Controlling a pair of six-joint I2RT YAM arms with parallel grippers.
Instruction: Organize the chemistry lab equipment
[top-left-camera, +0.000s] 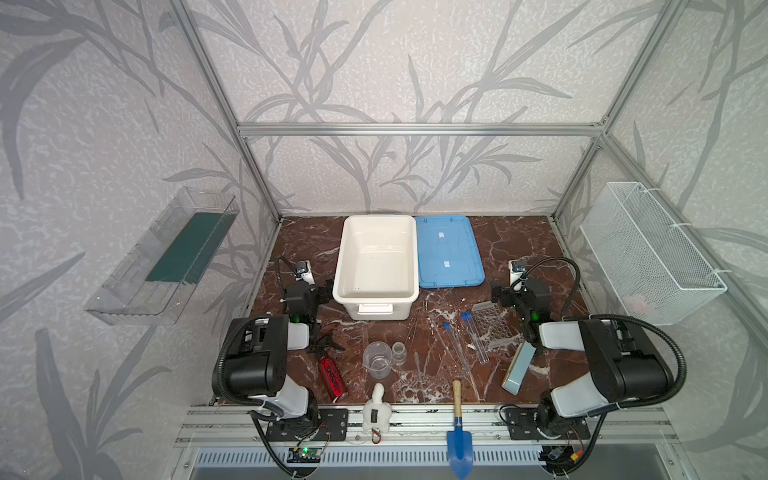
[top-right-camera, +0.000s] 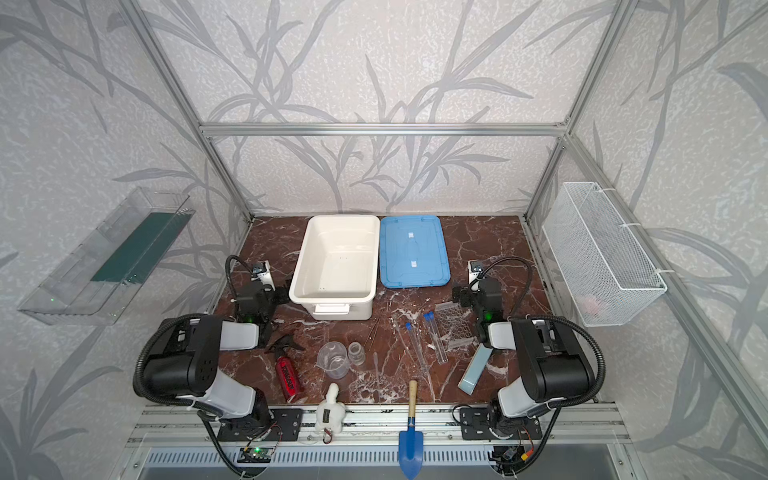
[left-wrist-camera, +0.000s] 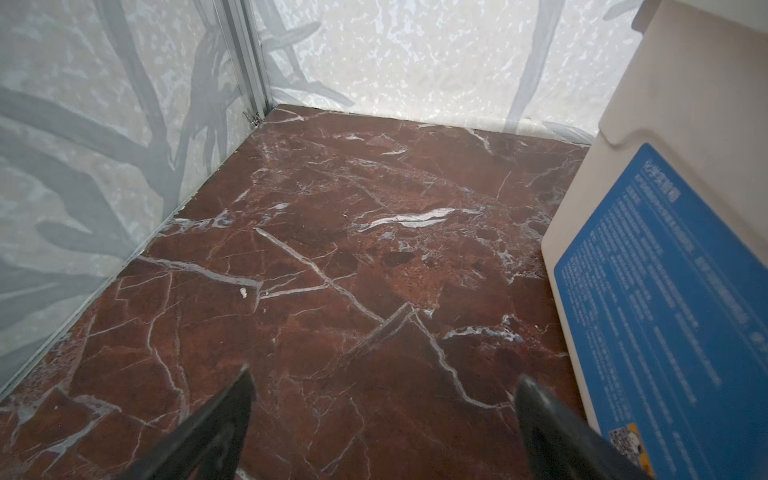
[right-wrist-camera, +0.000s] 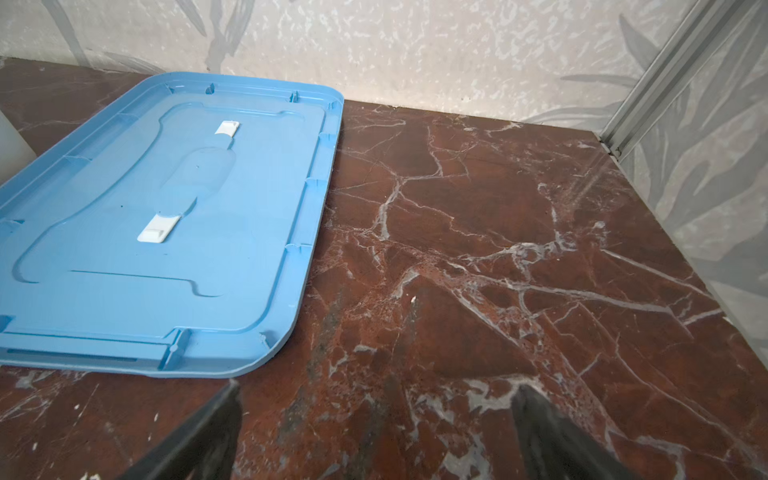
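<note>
Both arms are folded back over their bases: the left arm (top-left-camera: 257, 361) and the right arm (top-left-camera: 619, 361) mirror each other, elbows tucked, forearms reaching forward and low. In the wrist view the left gripper (left-wrist-camera: 384, 374) is spread wide, its dark fingers (left-wrist-camera: 216, 428) well apart and angled down and ahead. Over to the right gripper (right-wrist-camera: 379, 385) — same story, jaws at full stretch, tips pointing mostly ahead and slightly down. In both top views the wrists sit level with each other, each turned slightly inward.
</note>
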